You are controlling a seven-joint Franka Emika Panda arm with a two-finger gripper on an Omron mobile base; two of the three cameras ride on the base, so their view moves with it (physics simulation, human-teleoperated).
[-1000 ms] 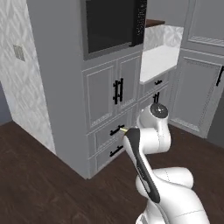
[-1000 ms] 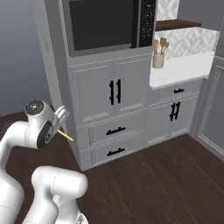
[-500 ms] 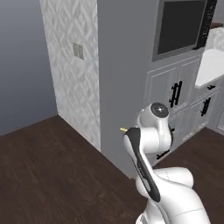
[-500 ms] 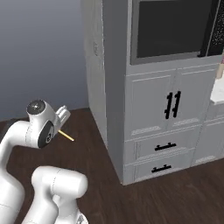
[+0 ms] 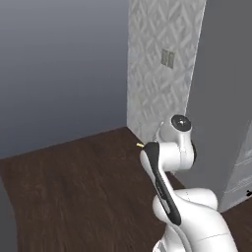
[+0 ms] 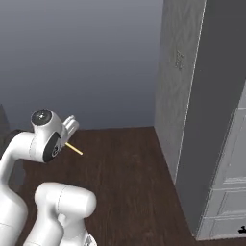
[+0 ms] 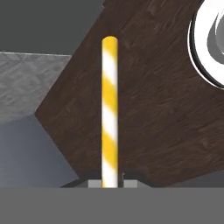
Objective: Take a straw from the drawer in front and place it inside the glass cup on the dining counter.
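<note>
I have the straw [image 7: 109,113] clamped at its base between the claw [image 7: 110,183] fingers; it sticks straight out from the tips, yellow and white striped, over the dark wood floor [image 7: 157,127]. From the right base camera it pokes out beside the wrist [image 6: 74,149], over open floor

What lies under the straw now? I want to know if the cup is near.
Under the straw, which the gripper holds by its base, the hand view shows dark wood floor. No cup there.
</note>
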